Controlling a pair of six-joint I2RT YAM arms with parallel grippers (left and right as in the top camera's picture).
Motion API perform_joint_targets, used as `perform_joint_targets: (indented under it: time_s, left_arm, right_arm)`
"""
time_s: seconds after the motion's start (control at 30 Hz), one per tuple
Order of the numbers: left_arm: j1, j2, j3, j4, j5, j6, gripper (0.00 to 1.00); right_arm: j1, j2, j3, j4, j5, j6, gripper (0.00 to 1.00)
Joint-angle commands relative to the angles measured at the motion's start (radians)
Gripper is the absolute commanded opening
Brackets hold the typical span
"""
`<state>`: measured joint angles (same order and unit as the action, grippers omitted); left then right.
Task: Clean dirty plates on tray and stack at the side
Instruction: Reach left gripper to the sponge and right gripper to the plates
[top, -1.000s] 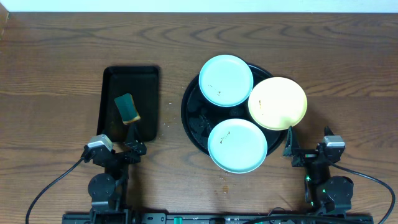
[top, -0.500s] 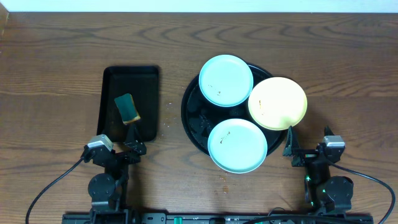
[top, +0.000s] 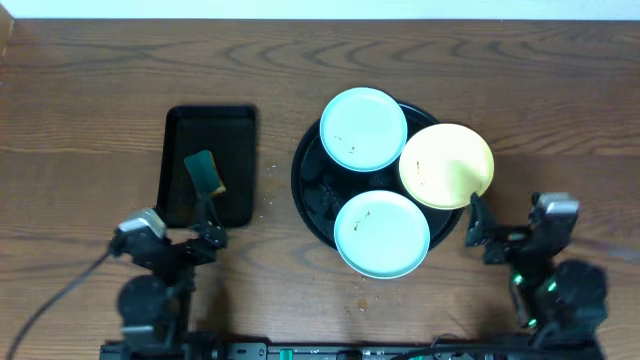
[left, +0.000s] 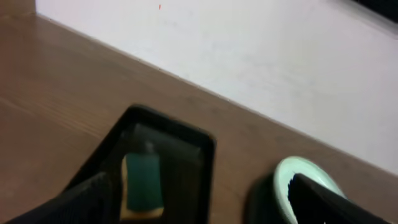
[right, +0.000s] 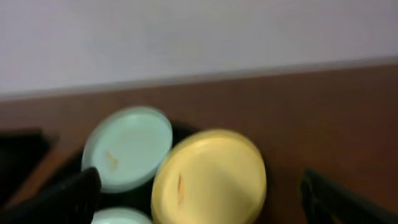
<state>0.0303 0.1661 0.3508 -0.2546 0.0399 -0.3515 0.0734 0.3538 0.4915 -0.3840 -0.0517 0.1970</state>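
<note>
While left gripper (top: 207, 233) gapes, right gripper (top: 480, 230) wide

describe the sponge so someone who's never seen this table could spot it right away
On the wooden table, look left of the large round black tray to the smaller rectangular black tray. The sponge lies askew inside it. It is the only item in that tray: a small dark green block with a yellowish edge.
</note>
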Motion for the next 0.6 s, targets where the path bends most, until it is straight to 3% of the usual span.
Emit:
perform_joint_targets:
  time_s: [0.0,0.13,0.2,0.27,0.43,0.47,0.57]
  left_arm:
    - [0.004,0.19,0.334,-0.162,0.051,0.041,0.9]
    - [0.004,0.454,0.724,-0.498,0.11,0.116,0.9]
    - [0.004,0.621,0.964,-0.74,0.146,0.147,0.91]
    - [0.004,0.749,1.135,-0.918,0.162,0.168,0.91]
    - [0.004,0.926,1.295,-1.027,0.159,0.161,0.9]
    - [0.004,0.938,1.294,-1.029,0.149,0.164,0.9]
    - [0.004,0.993,1.293,-1.03,0.146,0.166,0.98]
  right_arm:
    - [-0.004,0.285,0.348,-0.249,-0.056,-0.028,0.99]
    - [-0.004,0.574,0.737,-0.65,-0.138,-0.061,0.99]
    - [-0.004,0.732,0.963,-0.86,-0.144,-0.058,0.99]
    - [-0.004,0.843,1.11,-0.938,-0.172,-0.04,0.99]
    - [-0.001,0.966,1.228,-1.013,-0.347,-0.036,0.96]
    - [0.002,0.974,1.223,-1.024,-0.347,-0.032,0.85]
    - [0.031,0.982,1.165,-1.076,-0.28,0.006,0.68]
